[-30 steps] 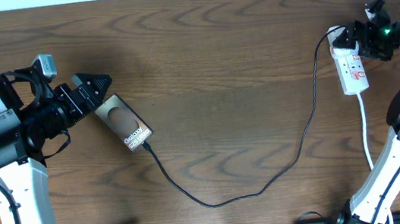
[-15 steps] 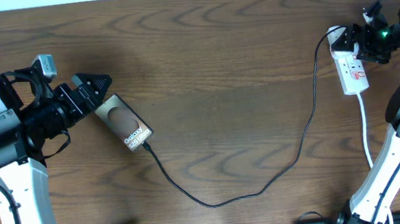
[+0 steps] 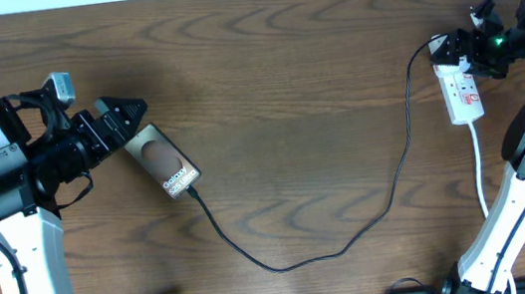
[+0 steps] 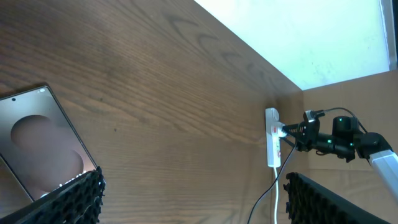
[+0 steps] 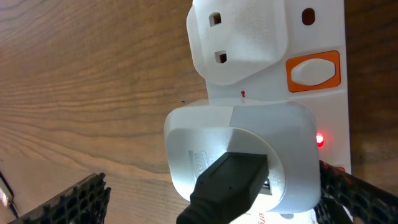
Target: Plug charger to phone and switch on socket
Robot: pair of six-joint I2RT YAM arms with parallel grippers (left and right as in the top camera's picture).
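The work in hand is the last step, switching on the socket (image 3: 464,92), which lies at about 3 o'clock on the desk (image 3: 285,84). The phone (image 3: 166,162) lies flat at 9 o'clock. The charger (image 3: 277,266) meets its 5 o'clock end, sags toward 6 o'clock, then climbs to the socket's 12 o'clock end. From overhead the tip looks seated in the phone, though the joint is too small to be sure of.

The left tool (image 3: 129,120) hangs just beside the phone's 11 o'clock end, fingers apart, holding nothing.

The right tool (image 5: 214,186) sits over the socket's 12 o'clock end, its fingers spread wide either side of the white adapter (image 5: 249,130) that carries the black plug. It grips nothing.

A red lamp (image 5: 319,139) glows beside the adapter, so this outlet may already be live. The adapter hides its switch, so I cannot tell for certain. The orange switch (image 5: 314,70) in plain view belongs to the neighbouring outlet.

If the press is not yet made, one fingertip must come down squarely on the switch by the adapter without nudging the plug loose. Otherwise the arm need only lift clear.
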